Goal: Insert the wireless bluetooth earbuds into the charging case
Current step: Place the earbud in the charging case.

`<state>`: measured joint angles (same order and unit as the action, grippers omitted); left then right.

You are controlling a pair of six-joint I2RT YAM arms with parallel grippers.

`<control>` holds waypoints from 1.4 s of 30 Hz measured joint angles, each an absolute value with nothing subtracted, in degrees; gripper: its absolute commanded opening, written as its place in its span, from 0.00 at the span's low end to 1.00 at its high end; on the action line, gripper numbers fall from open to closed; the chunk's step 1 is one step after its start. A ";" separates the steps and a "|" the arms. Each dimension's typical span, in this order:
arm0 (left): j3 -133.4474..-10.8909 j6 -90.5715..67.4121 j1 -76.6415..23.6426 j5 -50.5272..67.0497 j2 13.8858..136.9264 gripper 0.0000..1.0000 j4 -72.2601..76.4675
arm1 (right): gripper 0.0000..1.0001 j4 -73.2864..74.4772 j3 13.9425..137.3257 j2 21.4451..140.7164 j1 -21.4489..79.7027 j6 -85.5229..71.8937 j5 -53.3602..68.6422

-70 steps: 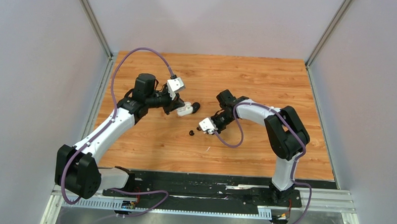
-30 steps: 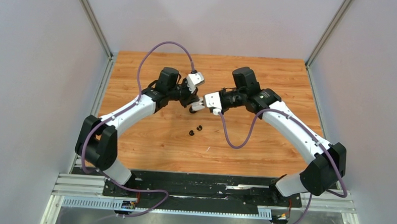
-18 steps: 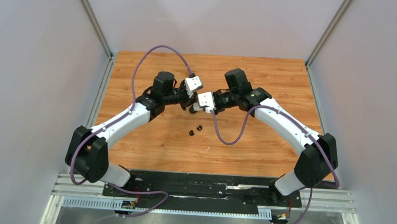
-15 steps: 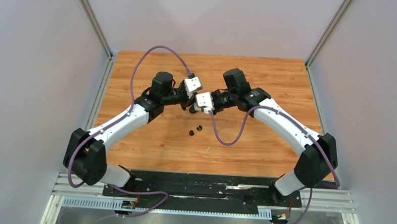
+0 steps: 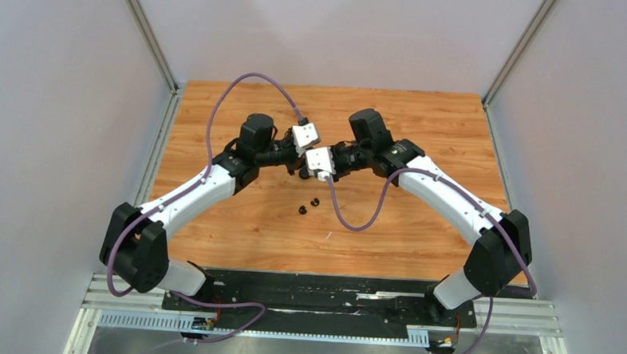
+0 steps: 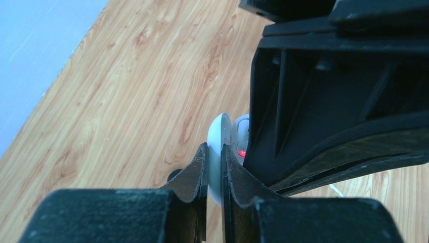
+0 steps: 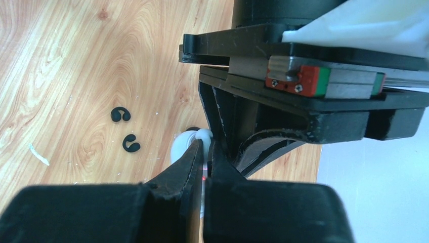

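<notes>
Over the middle of the wooden table, a little toward its far edge, the two arms meet tip to tip above the boards. The left gripper is clamped on a thin, rounded white shell of the charging case, which it holds clear of the table. Just behind that shell sits another white part of the case with a small red light glowing on it.

The right gripper has its jaws pressed together, and its tips are right at the case. A small white rounded nub shows at those tips. I cannot tell whether it is a bud or a part of the case, nor whether the jaws pinch it.

The black body of each gripper fills much of the other's wrist view and blocks the case's hollow, so what lies inside the case cannot be seen.

The two black earbuds, each curled like a letter C, lie loose on the boards just beside each other. They are near the grippers, on the side toward the table's near edge, and neither gripper touches them. A small white scrap lies closer still to the near edge. The right arm's purple cable hangs in a loop over that part of the table.
</notes>
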<state>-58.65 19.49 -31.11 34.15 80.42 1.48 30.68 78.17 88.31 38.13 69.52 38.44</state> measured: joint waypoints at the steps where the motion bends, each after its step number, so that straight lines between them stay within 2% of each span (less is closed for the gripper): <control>1: -58.65 19.64 -31.11 34.11 80.42 0.00 1.48 | 0.00 30.81 78.22 88.47 38.13 69.67 38.35; 21: -58.65 20.05 -31.16 33.61 80.44 0.00 1.10 | 0.02 35.42 80.84 90.89 38.24 71.90 35.81; 24: -58.65 20.10 -31.16 33.95 80.44 0.00 1.10 | 0.04 36.05 81.06 91.00 38.24 71.66 35.90; 27: -58.65 20.10 -31.16 34.33 80.44 0.00 1.10 | 0.12 36.18 81.08 91.02 38.24 71.22 36.03; 32: -58.19 20.10 -31.16 34.94 80.44 0.00 1.19 | 0.20 35.83 81.06 91.31 38.24 69.52 36.03; 42: -58.00 20.01 -30.89 35.16 80.42 0.00 1.83 | 0.26 34.54 80.95 90.85 38.26 66.54 36.01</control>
<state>-58.00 20.01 -30.89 35.16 80.42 1.83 34.54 80.95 90.85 38.26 66.54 36.01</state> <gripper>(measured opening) 0.149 0.246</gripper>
